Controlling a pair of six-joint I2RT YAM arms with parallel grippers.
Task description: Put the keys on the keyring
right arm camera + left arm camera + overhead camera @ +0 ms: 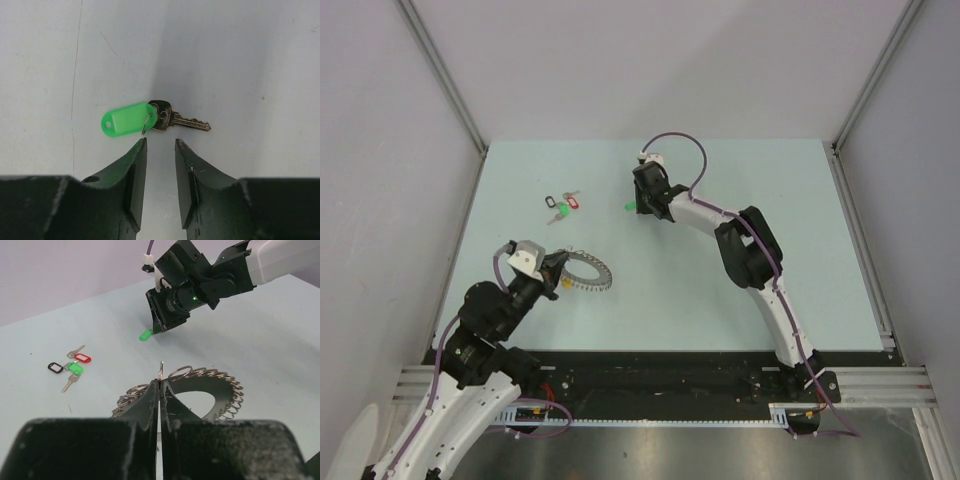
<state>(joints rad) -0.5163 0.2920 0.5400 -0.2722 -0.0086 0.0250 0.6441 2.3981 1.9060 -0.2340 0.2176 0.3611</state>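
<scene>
Lying well left of green-tagged key (159, 119): three-key bunch (563, 205); keyring (603, 272) in left gripper (160, 385).

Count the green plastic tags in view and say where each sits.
2. One green tag lies just ahead of the right pincer; the other sits in the bunch with the red tag and black tag. More may be hidden.
</scene>
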